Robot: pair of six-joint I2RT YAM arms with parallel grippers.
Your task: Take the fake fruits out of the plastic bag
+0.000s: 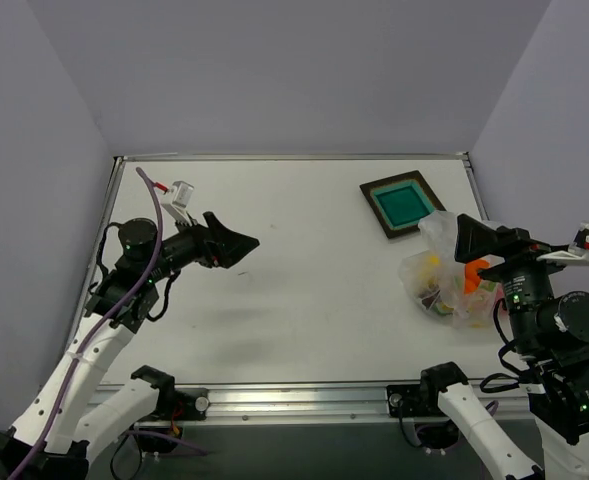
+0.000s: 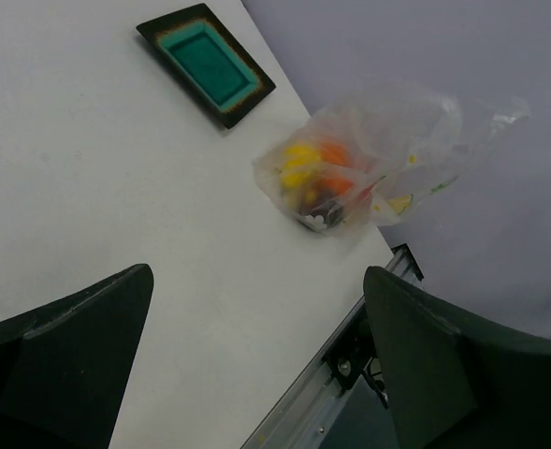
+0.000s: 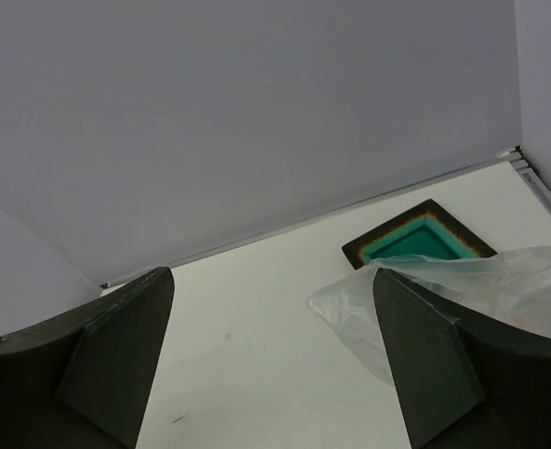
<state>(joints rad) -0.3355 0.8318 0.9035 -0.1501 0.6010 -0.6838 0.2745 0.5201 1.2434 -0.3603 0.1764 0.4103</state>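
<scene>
Pinching thin film along with a fruit is the likeliest slip here. The plastic bag (image 1: 444,285) is crinkled loosely over the fake fruits (image 2: 317,173), and I cannot tell where its mouth lies, so a closing grip may catch only plastic and haul the whole bundle up. A one-sided pull would probably drag the light bag across the tabletop (image 1: 304,290) rather than open it, since nothing pins it down. The fruits look round and glossy. The bag lies near the right edge of the tabletop, just on the near side of the teal tray (image 1: 404,203), so anything tipped out could roll to the rail and off. An orange ball (image 2: 336,152) and a yellow piece (image 2: 298,164) show through the film, both inside the bag.

The right arm (image 1: 549,310) is folded in from the right side with its wrist raised. The right jaws stand wide and empty high above the bag, facing across it toward the tray. The left arm (image 1: 124,280) reaches over the left half of the tabletop, well apart from the bag. The left jaws are also spread wide, hold nothing, and are aimed rightward at the bag.
</scene>
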